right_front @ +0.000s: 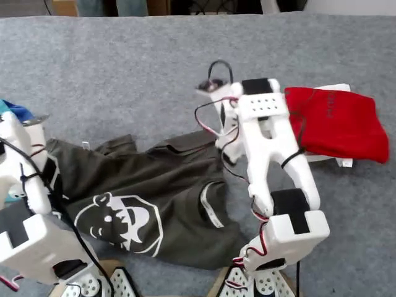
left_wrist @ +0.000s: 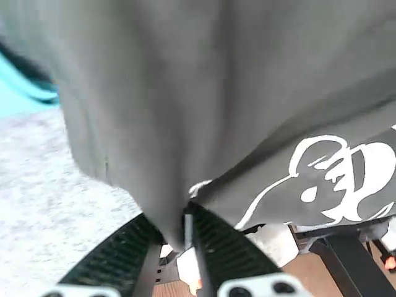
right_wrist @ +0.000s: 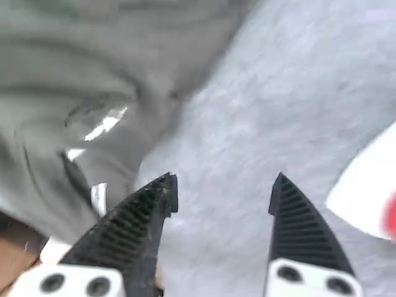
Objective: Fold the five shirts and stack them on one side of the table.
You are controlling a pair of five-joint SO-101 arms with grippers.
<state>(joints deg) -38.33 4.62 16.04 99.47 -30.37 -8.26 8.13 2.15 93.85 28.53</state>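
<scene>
A dark olive shirt (right_front: 154,192) with a white face print lies rumpled on the grey table cover (right_front: 124,68). My left gripper (left_wrist: 187,230) is shut on a fold of this olive shirt (left_wrist: 216,105) at its left edge, and the cloth hangs in front of the camera. My right gripper (right_wrist: 223,192) is open just above the grey cover, beside the olive shirt's collar (right_wrist: 93,124), with nothing between its fingers. The right arm (right_front: 272,142) stands between the olive shirt and a folded red shirt (right_front: 340,124) at the right side.
The red shirt rests on something flat and white (right_front: 331,90). A blue and teal cloth (right_front: 15,111) shows at the left edge, behind the left arm (right_front: 25,185). The far quarter of the grey cover is bare. Both arm bases stand at the near edge.
</scene>
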